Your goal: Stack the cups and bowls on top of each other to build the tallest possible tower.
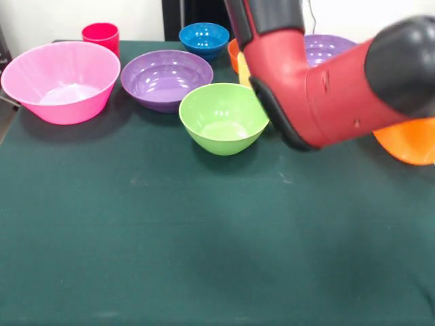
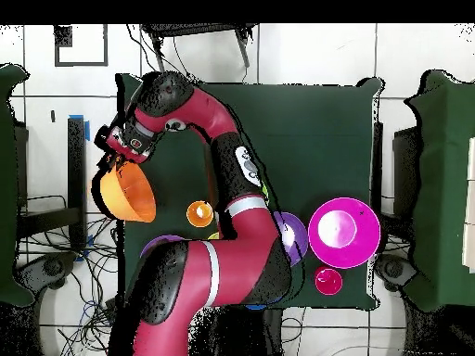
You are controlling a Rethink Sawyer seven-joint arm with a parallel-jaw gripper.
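My gripper [image 2: 121, 158] is at the table's left edge in the overhead view, shut on the rim of the big orange bowl [image 2: 125, 195], which juts past the edge; the bowl also shows in the front view [image 1: 408, 144]. The gripper is out of the front view. The big pink bowl [image 1: 61, 81], red cup [image 1: 100, 34], a purple bowl [image 1: 166, 78], small blue bowl [image 1: 204, 37] and green bowl [image 1: 223, 117] stand apart. The second purple bowl [image 1: 329, 47], small orange-red bowl [image 1: 233, 54] and yellow cup [image 1: 242, 70] peek from behind the arm. The orange cup [image 2: 199, 214] stands alone.
My red arm [image 1: 319, 95] crosses the right half of the table and covers several bowls. The dark green table cloth [image 1: 204, 244] stretches across the front. Cables and chairs lie round the table in the overhead view.
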